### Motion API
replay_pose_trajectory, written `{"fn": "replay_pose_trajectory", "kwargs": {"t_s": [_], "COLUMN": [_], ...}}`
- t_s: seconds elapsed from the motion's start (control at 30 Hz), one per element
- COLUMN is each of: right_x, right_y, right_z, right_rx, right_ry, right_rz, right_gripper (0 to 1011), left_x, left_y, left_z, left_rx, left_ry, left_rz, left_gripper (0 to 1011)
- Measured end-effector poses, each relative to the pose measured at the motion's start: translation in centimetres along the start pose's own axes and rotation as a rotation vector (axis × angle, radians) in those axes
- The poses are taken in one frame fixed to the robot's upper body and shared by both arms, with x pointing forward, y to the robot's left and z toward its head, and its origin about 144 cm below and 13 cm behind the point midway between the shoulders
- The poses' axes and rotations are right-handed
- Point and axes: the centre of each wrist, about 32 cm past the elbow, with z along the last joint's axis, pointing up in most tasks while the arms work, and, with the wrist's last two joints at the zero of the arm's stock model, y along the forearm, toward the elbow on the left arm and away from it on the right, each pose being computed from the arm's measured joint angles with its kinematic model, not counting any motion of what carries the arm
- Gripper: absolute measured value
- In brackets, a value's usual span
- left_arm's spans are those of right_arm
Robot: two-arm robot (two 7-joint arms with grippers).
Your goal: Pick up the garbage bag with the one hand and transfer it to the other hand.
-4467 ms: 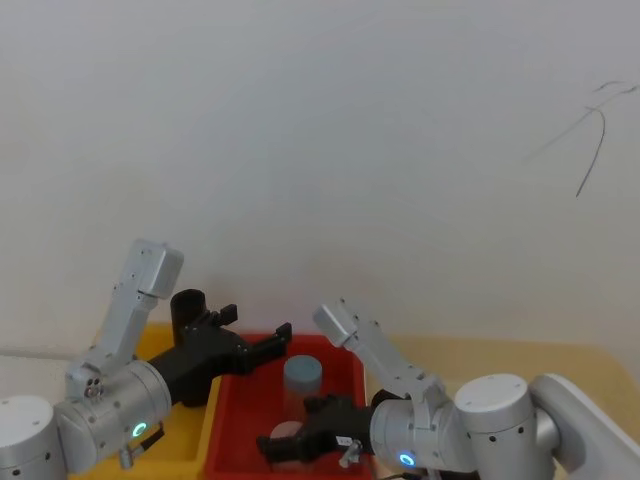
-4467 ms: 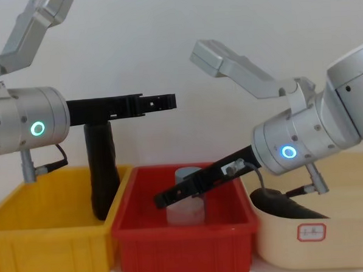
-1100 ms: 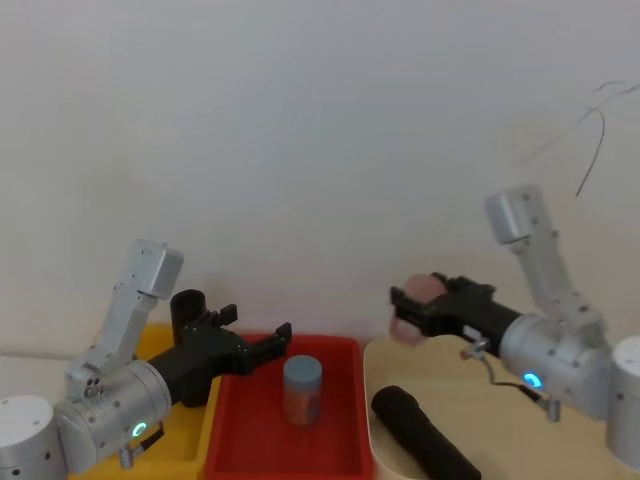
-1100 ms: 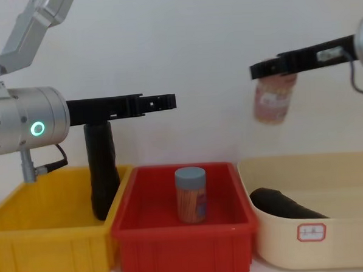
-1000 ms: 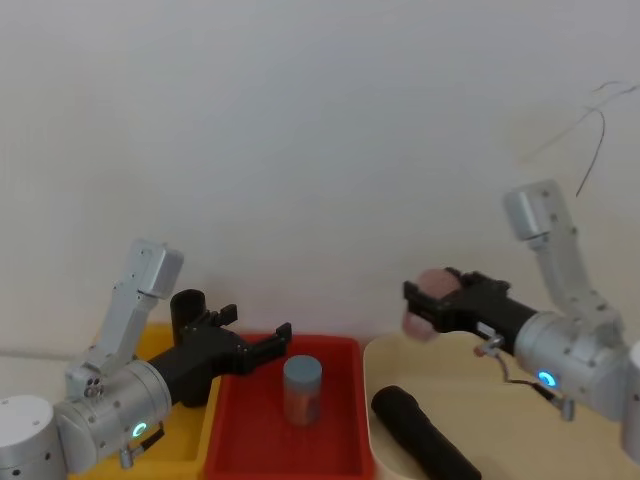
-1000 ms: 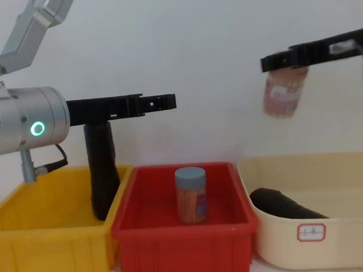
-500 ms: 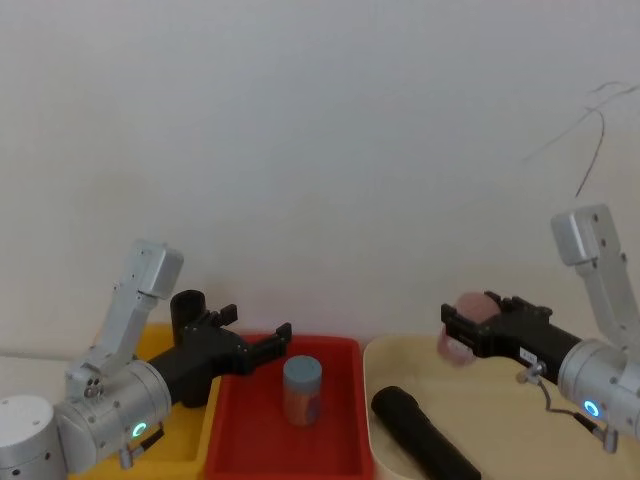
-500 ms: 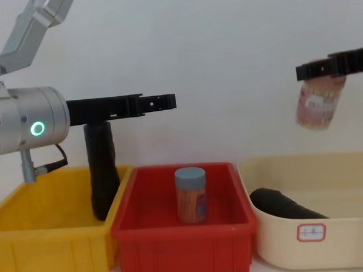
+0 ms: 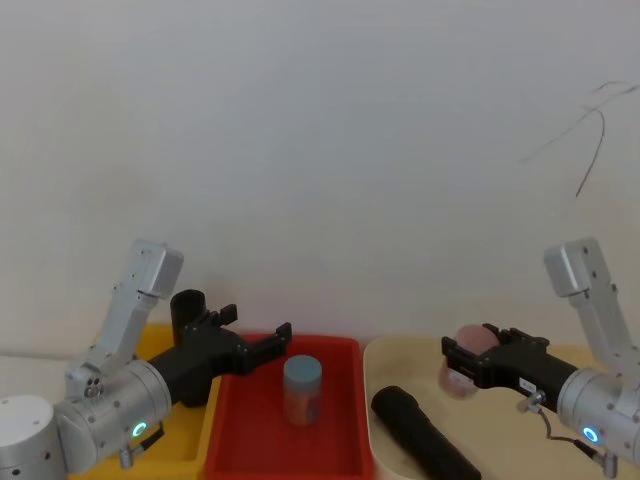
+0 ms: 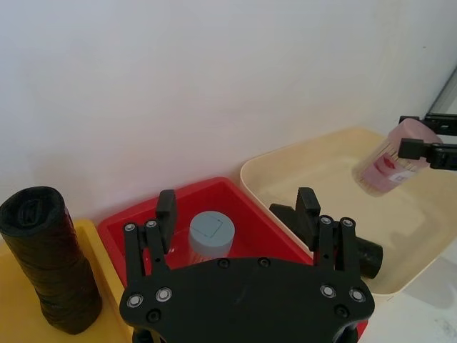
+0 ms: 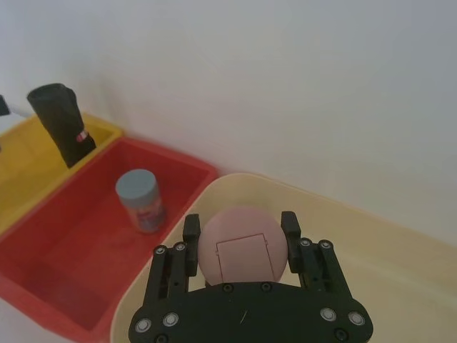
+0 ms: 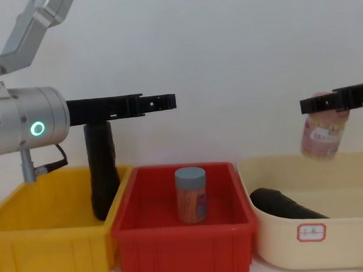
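Observation:
The garbage bag (image 12: 103, 170), a black roll with a small red-and-white band (image 11: 81, 136), stands upright in the yellow bin (image 12: 47, 246). It also shows in the head view (image 9: 186, 308) and as a black roll in the left wrist view (image 10: 50, 264). My left gripper (image 12: 167, 101), on the wrist with the green ring, hangs open beside the roll's top and reaches over the red bin, holding nothing. Over the beige tub at the right, my right gripper (image 12: 323, 104) is shut on a pink-lidded jar (image 12: 323, 134).
A jar with a grey-blue lid (image 12: 191, 195) stands in the red bin (image 12: 187, 248). A plain black roll (image 12: 285, 205) lies in the beige tub (image 12: 351, 243). A white wall runs close behind the three bins.
My right gripper lifted the pink-lidded jar out of the red bin, carried it right and has now sunk a little over the beige tub. The left arm has not moved.

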Motion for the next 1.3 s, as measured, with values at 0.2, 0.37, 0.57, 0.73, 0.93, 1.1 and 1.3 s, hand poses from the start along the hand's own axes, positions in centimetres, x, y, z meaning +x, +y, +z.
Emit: {"fn": "replay_pose_trajectory", "kwargs": {"t_s": [0.2,0.37,0.57,0.73,0.93,1.1,1.3], "right_x": [0.6,1.1,1.4,1.7,1.7,1.6,1.1], "right_y": [0.5,0.7,0.9,1.0,1.1,1.0,0.5], "right_z": [-0.7,-1.1,-1.5,-1.8,-1.8,-1.8,-1.9], "right_rx": [-0.001,0.003,0.004,0.007,0.008,0.019,0.066], "right_ry": [-0.007,-0.014,-0.019,-0.022,-0.025,-0.030,-0.045], "right_rz": [-0.016,-0.027,-0.034,-0.039,-0.041,-0.039,-0.037], "right_gripper": [665,665,792,939,1001,1001,1001], "left_x": [0.0,0.0,0.0,0.0,0.0,0.0,-0.1], "left_y": [0.0,0.0,0.0,0.0,0.0,0.0,-0.4], "left_z": [0.0,0.0,0.0,0.0,0.0,0.0,-0.1], "left_rx": [0.000,0.000,0.000,0.000,0.000,0.000,0.003], "left_ry": [0.000,0.000,0.000,0.000,0.000,0.001,0.003], "left_rz": [0.000,0.000,0.000,0.000,0.000,-0.002,-0.020], "left_gripper": [1002,1002,1001,1002,1002,1002,1002]}}
